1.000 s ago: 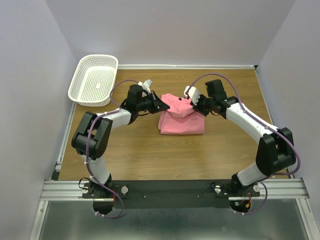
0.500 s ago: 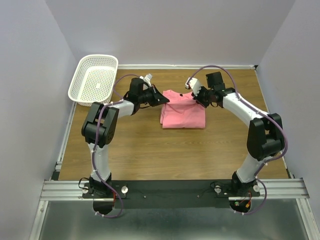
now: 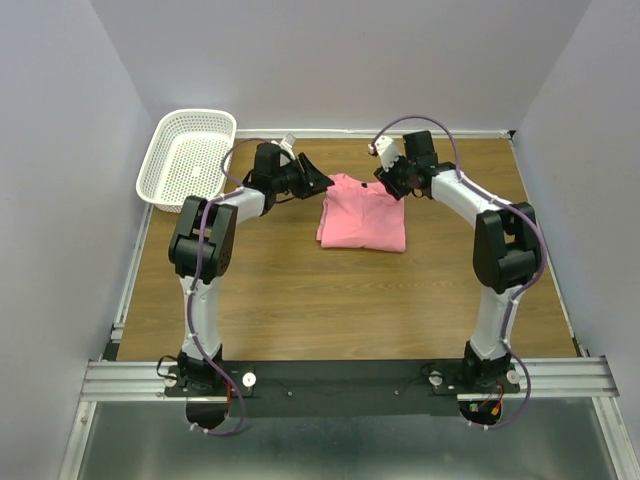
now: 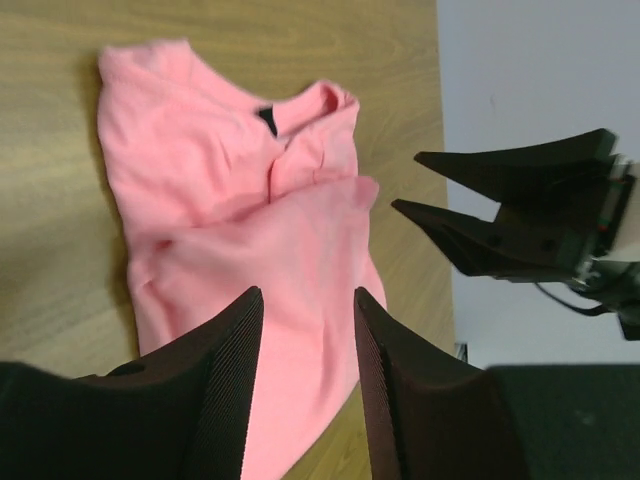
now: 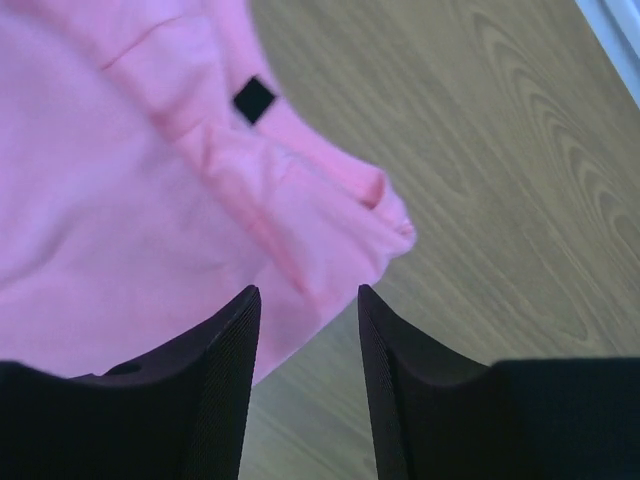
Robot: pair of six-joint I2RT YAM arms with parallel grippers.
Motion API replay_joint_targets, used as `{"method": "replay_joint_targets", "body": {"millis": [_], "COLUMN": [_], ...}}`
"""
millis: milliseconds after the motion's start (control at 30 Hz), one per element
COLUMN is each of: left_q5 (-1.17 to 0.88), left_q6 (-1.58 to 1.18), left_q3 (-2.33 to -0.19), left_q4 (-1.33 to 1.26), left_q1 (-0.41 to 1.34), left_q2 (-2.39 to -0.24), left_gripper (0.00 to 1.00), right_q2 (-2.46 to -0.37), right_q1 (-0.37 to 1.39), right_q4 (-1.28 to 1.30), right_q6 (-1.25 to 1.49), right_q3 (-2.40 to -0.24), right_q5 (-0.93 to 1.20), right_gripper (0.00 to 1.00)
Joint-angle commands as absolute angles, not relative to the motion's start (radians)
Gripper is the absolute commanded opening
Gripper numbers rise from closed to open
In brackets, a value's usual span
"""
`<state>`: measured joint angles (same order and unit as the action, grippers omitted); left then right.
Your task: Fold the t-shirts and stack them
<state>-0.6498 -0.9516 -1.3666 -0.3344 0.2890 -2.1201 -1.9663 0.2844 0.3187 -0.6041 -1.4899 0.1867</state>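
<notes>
- Your left gripper [image 3: 318,182] has its jaws parted and holds nothing.
- Your right gripper [image 3: 386,180] is the same (jaws apart, empty).
- The folded pink t-shirt [image 3: 363,212] lies flat on the wooden table [image 3: 300,290], its far end between both grippers.

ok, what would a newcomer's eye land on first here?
The folded pink t-shirt on the table, toward its far edge, with the left gripper and right gripper open either side of its collar end, holding nothing. Next, the white mesh basket at the far left corner.
</notes>
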Motion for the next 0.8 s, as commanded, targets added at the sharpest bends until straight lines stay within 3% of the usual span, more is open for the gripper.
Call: {"method": "replay_joint_targets", "body": {"millis": [0,133,233,333,400,567,767], "left_q5": [-0.589,-0.525,-0.526,-0.512,-0.5,-0.463,-0.35], "left_q6": [-0.942,-0.824,-0.747,-0.678,-0.602,-0.447,-0.241], "left_q3": [-1.457,-1.497,-1.431,-1.335,-1.286,-1.311,-1.515], "left_q4": [-0.33,-0.276,-0.262,-0.23,-0.2,-0.115,0.11], "left_q1": [0.261,0.253,0.258,0.267,0.281,0.308,0.347], "left_q2": [-2.131,-2.051,-1.968,-1.916,-1.887,-1.911,-2.035], "left_gripper": [0.55,0.55,0.55,0.52,0.52,0.54,0.59], "right_q2": [-2.042,-2.019,-1.92,-1.859,-1.868,-1.925,-1.996], "right_q1": [0.262,0.226,0.193,0.189,0.189,0.187,0.167], "right_q4": [0.193,0.187,0.208,0.305,0.363,0.402,0.465], "right_q6": [-0.408,-0.324,-0.374,-0.509,-0.531,-0.557,-0.592], "right_q3": [-1.584,-1.583,-1.472,-1.385,-1.382,-1.439,-1.515], "right_q5": [0.006,-0.02,0.228,0.518,0.615,0.621,0.611], "right_gripper": [0.51,0.46,0.47,0.64,0.67,0.68,0.68]}}
